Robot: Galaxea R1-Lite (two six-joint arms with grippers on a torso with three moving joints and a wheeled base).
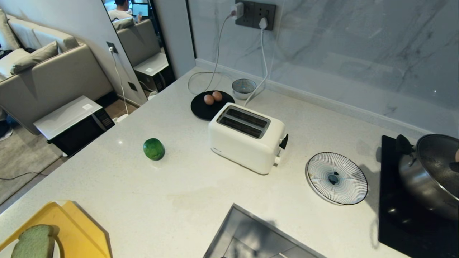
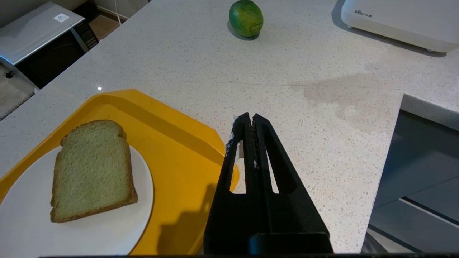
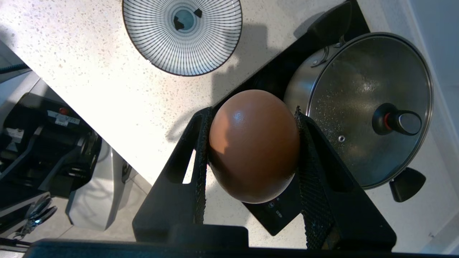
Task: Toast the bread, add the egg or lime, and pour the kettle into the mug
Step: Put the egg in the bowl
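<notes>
We hold the egg clenched in our right end effector; left end effector is closed, empty. The bread is untoasted; nothing poured yet.

Head camera high over counter; wrist cameras close, left seeing lime, right striped plate.

The left end effector hung with its two black fingers pressed together above the speckled white worktop, just beside the corner of a yellow tray. On that tray sat a white plate carrying the bread, a pale green slice lying flat with its rounded top pointing away. Farther off, the lime rested alone on the worktop, well apart from a white toaster at the edge of view.
</notes>
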